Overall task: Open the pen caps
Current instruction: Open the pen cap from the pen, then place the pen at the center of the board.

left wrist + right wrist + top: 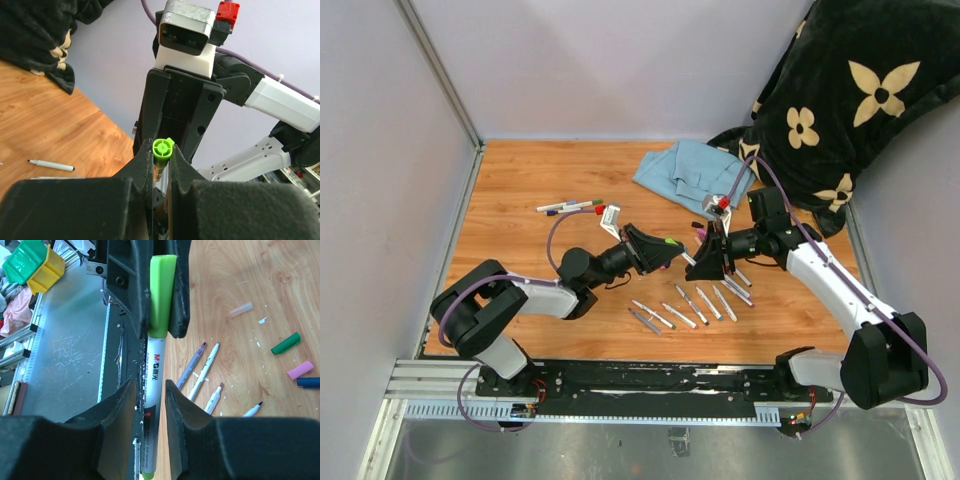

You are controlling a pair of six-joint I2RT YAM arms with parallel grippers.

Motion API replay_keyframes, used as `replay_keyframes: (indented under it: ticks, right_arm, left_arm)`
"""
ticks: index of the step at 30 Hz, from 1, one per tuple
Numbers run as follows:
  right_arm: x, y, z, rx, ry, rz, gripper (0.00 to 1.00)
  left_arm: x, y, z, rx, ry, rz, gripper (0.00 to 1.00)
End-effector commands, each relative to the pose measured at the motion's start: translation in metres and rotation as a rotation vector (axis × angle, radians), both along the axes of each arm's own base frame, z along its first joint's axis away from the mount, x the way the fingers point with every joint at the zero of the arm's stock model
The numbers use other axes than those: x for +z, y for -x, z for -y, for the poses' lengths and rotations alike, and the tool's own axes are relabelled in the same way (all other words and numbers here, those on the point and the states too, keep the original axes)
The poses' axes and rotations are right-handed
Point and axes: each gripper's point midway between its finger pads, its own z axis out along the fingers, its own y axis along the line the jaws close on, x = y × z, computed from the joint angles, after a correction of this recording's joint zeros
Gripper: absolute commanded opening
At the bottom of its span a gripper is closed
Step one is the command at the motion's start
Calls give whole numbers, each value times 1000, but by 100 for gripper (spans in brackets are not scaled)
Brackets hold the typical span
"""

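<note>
Left claw (161,156) clamps the green cap (163,148); right claw (150,390) sits slack around the white barrel (155,365), so a pull may just slip.

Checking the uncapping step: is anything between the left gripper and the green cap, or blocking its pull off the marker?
Nothing visible. The left gripper is shut directly on the green cap, and the right gripper flanks the white barrel.
</note>
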Motion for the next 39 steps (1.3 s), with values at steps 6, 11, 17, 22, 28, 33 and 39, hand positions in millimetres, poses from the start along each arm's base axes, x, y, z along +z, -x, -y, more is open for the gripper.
replay_keyframes:
  ticks: [6, 11, 17, 22, 28, 33, 39]
  right_arm:
    - [8, 16, -2, 57, -57, 1, 1]
    - [0, 23, -4, 72, -74, -54, 1]
    - [-8, 21, -8, 58, -68, -99, 1]
    - [-27, 26, -21, 21, 25, -64, 1]
    - [-57, 29, -47, -87, 180, -72, 1]
    - [-80, 38, -66, -94, 296, -102, 1]
    - [-98, 37, -81, -147, 446, -49, 1]
  left_arm:
    - [23, -18, -13, 80, 13, 72, 0]
    - [67, -63, -66, 227, 95, 114, 0]
    - [104, -83, -113, 375, 128, 159, 0]
    - [62, -78, -129, 438, 0, -6, 0]
    - [-49, -63, -170, 611, -322, -419, 0]
    - [-102, -37, -205, 730, -437, -656, 0]
    - [-145, -23, -226, 811, -553, -838, 0]
